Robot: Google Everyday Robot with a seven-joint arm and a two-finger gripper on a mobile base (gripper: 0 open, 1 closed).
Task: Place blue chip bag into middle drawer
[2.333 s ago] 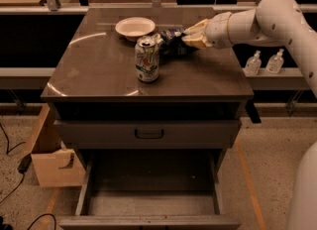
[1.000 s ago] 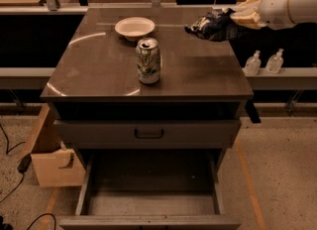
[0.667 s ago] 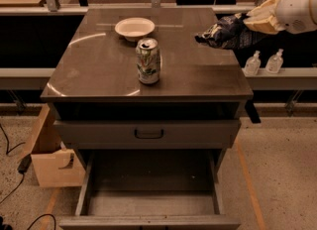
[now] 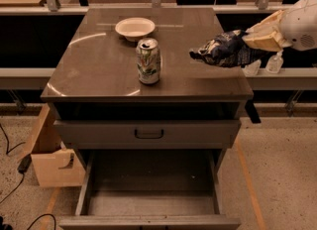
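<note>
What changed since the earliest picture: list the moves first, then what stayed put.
The gripper, still shut on the blue chip bag, carried it from beside the can rightward to the right edge of the countertop, then slightly lower. Nothing was let go. The can, the bowl and the open middle drawer stayed as they were.

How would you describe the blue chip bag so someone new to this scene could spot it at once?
Start at the grey cabinet top. Above its right edge, the gripper, coming in from the right, holds the blue chip bag in the air. It is crumpled dark navy foil with white patches, unlike the upright green-and-white can and the pale bowl standing on the top.
</note>
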